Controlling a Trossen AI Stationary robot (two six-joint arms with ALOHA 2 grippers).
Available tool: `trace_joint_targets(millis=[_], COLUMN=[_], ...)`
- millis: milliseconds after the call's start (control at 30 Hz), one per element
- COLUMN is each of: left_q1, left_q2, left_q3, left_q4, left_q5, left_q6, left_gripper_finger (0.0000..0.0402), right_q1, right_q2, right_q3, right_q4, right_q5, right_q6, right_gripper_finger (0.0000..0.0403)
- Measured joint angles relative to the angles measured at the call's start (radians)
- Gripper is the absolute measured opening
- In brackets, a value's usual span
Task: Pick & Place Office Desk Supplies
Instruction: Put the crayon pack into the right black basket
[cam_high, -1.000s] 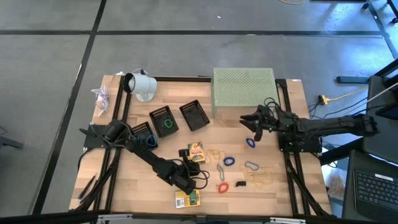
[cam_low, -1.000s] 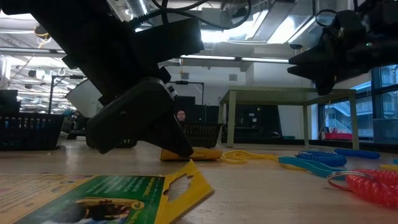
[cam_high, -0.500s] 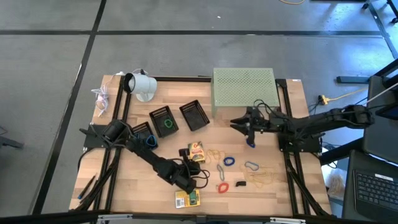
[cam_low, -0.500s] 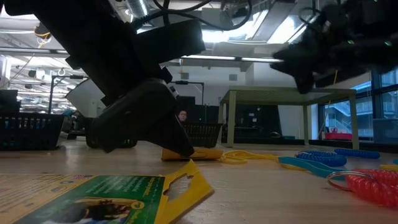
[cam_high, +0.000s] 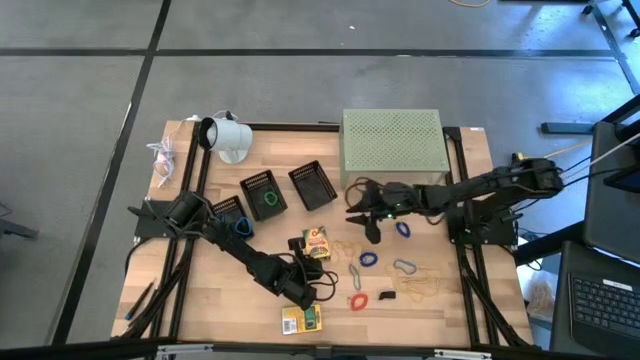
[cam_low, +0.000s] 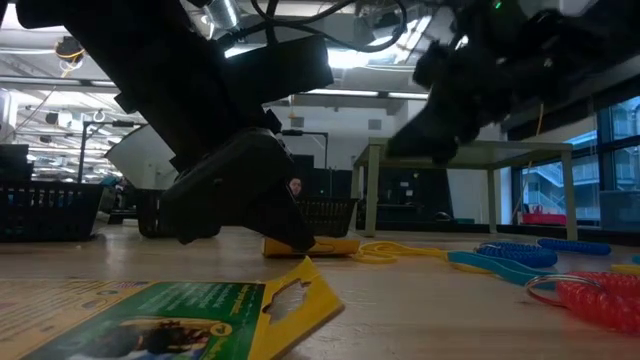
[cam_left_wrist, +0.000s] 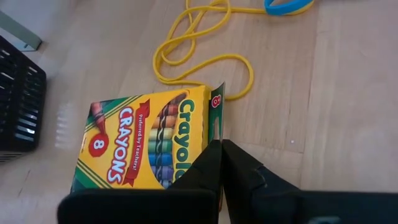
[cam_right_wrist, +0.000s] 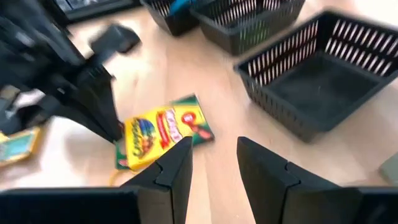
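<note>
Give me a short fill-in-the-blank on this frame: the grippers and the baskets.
1. The left gripper is closed at the edge of a box of ____.
2. The right gripper hovers with its fingers ____.
3. The middle basket holds a rubber band coloured ____.
4. The stand behind the baskets is pale ____.

Missing words: crayons; open; green; green

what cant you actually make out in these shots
- Left gripper: fingers meet at the crayon box edge; the left wrist view cannot show whether they pinch it.
- Second yellow packet: its print is too oblique to read in the low view, too small in the high view.
- Right gripper: open above the table; right wrist view is motion-blurred, so its target is unclear.
- Small black item: too small to identify.
</note>
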Motion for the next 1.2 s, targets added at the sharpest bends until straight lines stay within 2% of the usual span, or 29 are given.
trace_joint_targets(millis=[233,567,700,800,900,1033,1200], left_q1=[0.000,-0.002,-0.002,-0.002,-0.002,-0.002,0.000], left_q2=[0.000,0.000,0.000,0.000,0.000,0.000,0.000], left_q3=[0.000,0.000,0.000,0.000,0.000,0.000,0.000], left_q4=[0.032,0.073,0.072,0.071,0.071,0.071,0.074], left_q5=[0.050,0.056,0.054,0.054,0.052,0.037,0.038], left_q6=[0.025,0.087,0.087,0.087,0.090,0.112,0.113], left_gripper_finger=[0.0002,0.0001,0.0003,0.0002,0.0003,0.0002,0.0003], right_q1=[0.000,0.000,-0.001,-0.001,0.000,0.007,0.023], right_q2=[0.190,0.419,0.464,0.489,0.504,0.514,0.514], right_q3=[0.019,0.223,0.252,0.257,0.257,0.257,0.257], right_q4=[0.180,0.121,0.077,0.074,0.075,0.087,0.084], right_q5=[0.001,0.004,0.060,0.064,0.046,-0.036,-0.023], right_q6=[-0.006,-0.066,-0.085,-0.084,-0.081,-0.082,-0.089], right_gripper_finger=[0.0131,0.0131,0.0131,0.0131,0.0131,0.0131,0.0131])
